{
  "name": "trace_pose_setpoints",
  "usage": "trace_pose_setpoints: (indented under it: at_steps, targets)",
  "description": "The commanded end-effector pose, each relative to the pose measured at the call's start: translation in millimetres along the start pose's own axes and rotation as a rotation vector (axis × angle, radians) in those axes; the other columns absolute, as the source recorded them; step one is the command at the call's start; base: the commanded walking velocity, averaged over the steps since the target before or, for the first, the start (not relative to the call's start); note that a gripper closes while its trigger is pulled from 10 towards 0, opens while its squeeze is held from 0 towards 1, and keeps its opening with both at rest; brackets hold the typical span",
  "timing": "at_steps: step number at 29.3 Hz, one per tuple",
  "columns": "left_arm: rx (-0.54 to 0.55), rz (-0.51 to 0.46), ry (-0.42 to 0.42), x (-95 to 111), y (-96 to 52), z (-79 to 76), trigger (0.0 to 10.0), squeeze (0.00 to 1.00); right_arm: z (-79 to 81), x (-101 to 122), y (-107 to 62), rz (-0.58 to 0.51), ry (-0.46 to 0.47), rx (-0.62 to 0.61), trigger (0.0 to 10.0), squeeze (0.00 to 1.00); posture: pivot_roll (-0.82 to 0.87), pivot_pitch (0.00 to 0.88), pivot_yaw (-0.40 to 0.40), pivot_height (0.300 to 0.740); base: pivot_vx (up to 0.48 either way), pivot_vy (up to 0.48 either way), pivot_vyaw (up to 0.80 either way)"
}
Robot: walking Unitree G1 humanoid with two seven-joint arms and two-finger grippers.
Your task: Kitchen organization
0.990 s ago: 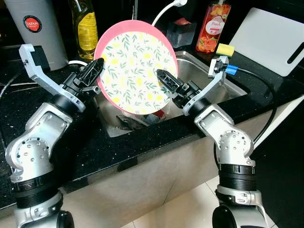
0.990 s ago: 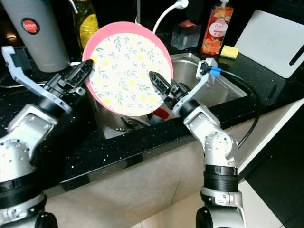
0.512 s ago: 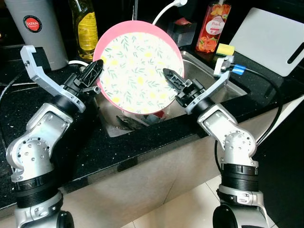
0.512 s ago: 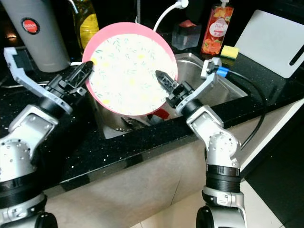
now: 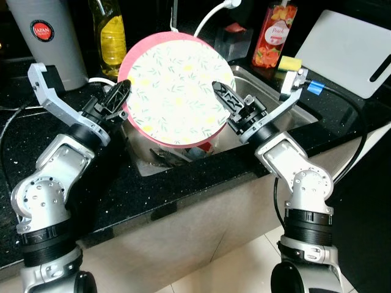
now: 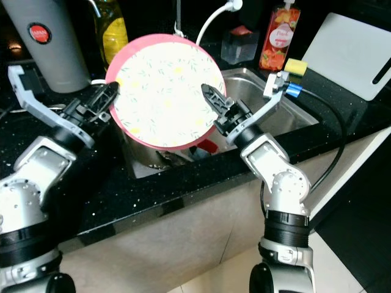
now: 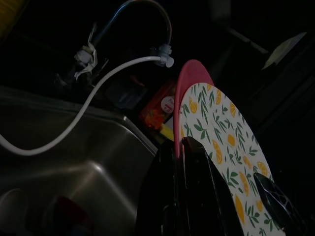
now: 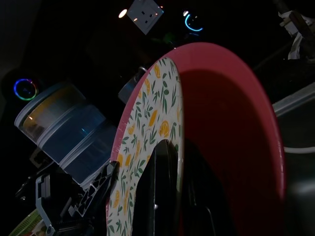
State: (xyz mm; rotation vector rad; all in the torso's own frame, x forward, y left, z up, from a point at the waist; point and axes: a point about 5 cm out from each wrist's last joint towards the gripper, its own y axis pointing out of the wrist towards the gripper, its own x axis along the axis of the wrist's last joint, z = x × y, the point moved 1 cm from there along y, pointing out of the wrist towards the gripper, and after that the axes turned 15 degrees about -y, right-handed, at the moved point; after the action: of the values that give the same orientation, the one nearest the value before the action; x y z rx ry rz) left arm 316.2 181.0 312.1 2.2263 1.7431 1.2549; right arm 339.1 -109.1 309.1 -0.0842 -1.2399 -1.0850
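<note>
Right now my left gripper is clamped on a pink bowl and my right gripper on a round white plate in front of it, printed with green leaves and yellow lemons. I hold them upright in the air above the sink (image 5: 287,119), the plate's printed face turned toward me. My left gripper (image 5: 120,96) pinches the pink bowl's left rim, one finger on the face and one behind, as my left wrist view shows. My right gripper (image 5: 223,99) grips the plate's right edge the same way, with a black finger lying across the printed side and the other behind the plate, between it and the bowl. Each pair of jaws is shut tight on its own rim.

Below the plate, in the sink bowl, lie some dark dishes (image 5: 174,155) and something red (image 6: 206,146); I cannot make out exactly what they are. A white hose (image 6: 214,17) curves up behind the plate's top edge. Along the back edge of the black worktop (image 5: 110,189) stand a grey canister (image 5: 49,36) at the far left, a bottle of yellow oil (image 5: 112,33) beside it, and a red soap bottle (image 5: 274,33) behind the sink's right side. A yellow sponge (image 5: 289,63) sits just beside that bottle. A white cutting board (image 5: 348,52) leans at the back right corner.
</note>
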Motion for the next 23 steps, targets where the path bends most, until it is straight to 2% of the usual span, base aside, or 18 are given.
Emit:
trace_pose_setpoints:
  at_steps: [1, 2, 3, 7, 8, 10, 23]
  targets:
    - [-0.034, -0.033, -0.012, 5.1, 2.0, -7.0, 10.0, 0.00, -4.0, -4.6, -1.2, 0.026, 0.002, -0.028, 10.0, 0.00, -0.10, 0.146, -0.047, 0.740, 0.000, 0.000, 0.00]
    - [-0.036, -0.039, -0.007, 6.5, 1.7, -7.0, 10.0, 0.00, -4.6, -4.9, -1.3, 0.028, 0.002, -0.032, 10.0, 0.00, -0.10, 0.147, -0.048, 0.740, 0.000, 0.000, 0.00]
    - [-0.035, -0.044, -0.012, 7.7, 1.7, -6.7, 10.0, 1.00, -4.9, -4.9, -1.4, 0.029, 0.003, -0.034, 10.0, 0.00, -0.10, 0.146, -0.048, 0.740, 0.000, 0.000, 0.00]
    - [0.027, -0.051, 0.006, 10.8, 2.7, -0.1, 10.0, 1.00, -5.4, -6.1, -1.2, 0.035, 0.007, -0.036, 10.0, 0.00, -0.10, 0.146, -0.049, 0.740, 0.000, 0.000, 0.00]
    - [0.059, -0.056, -0.005, 10.8, 2.3, 4.6, 10.0, 0.04, -5.9, -8.1, -1.0, 0.046, 0.008, -0.042, 10.0, 0.00, -0.09, 0.146, -0.049, 0.740, 0.000, 0.000, 0.00]
    - [0.075, -0.056, -0.012, 10.0, 1.7, 7.4, 10.0, 0.00, -6.3, -9.9, -1.0, 0.054, 0.011, -0.048, 10.0, 0.00, -0.10, 0.146, -0.049, 0.740, 0.000, 0.000, 0.00]
    - [0.102, -0.065, -0.019, 11.6, 1.4, 11.6, 10.0, 0.00, -11.5, -7.9, -0.6, 0.041, 0.010, -0.086, 10.0, 0.00, -0.09, 0.147, -0.049, 0.740, 0.000, 0.000, 0.00]
